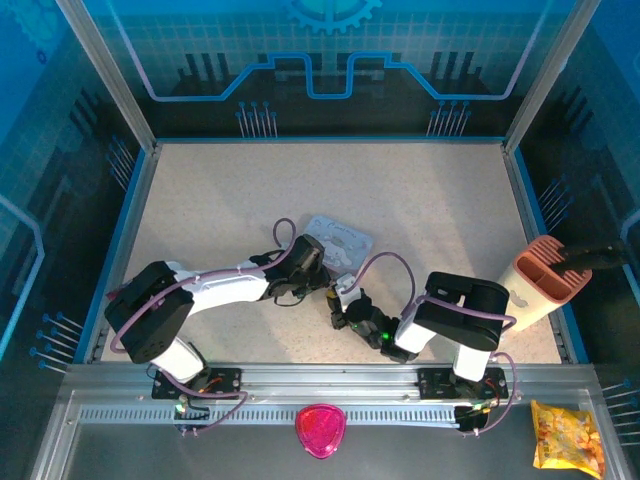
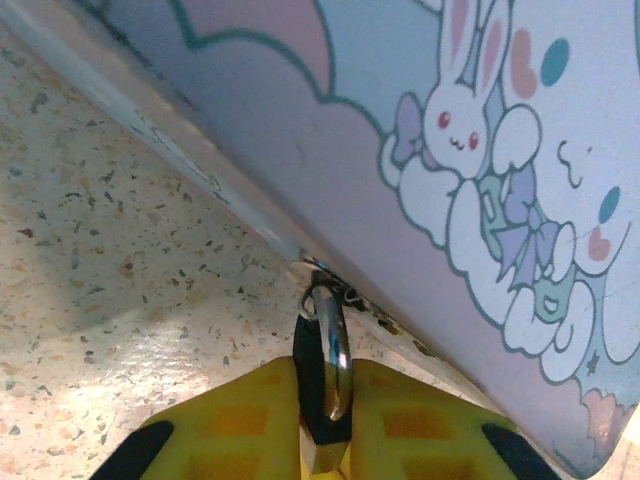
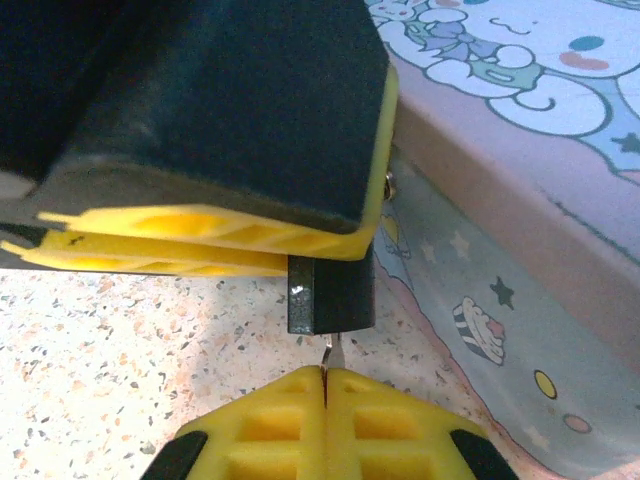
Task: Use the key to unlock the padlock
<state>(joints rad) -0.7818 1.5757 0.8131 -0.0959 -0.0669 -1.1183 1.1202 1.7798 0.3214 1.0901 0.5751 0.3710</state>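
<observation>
The padlock [image 3: 330, 292] is a small dark block hanging from the edge of the pale blue cartoon tin [image 2: 480, 150]. Its silvery shackle [image 2: 330, 340] is hooked into the tin's clasp. My left gripper [image 2: 325, 378] is shut on the padlock, one yellow finger [image 2: 235, 420] on each side of its body. From below, my right gripper [image 3: 325, 375] is shut on the key [image 3: 331, 352]. The key's thin blade points up and meets the padlock's underside. In the top view both grippers meet just in front of the tin [image 1: 338, 240], the left gripper [image 1: 312, 275] above the right gripper [image 1: 342, 305].
A salmon-pink holder [image 1: 545, 282] with a black tool in it stands at the right edge of the table. A yellow snack bag [image 1: 568, 436] and a pink heart-shaped thing [image 1: 320, 430] lie off the table, in front of the arm bases. Blue walls close the work area.
</observation>
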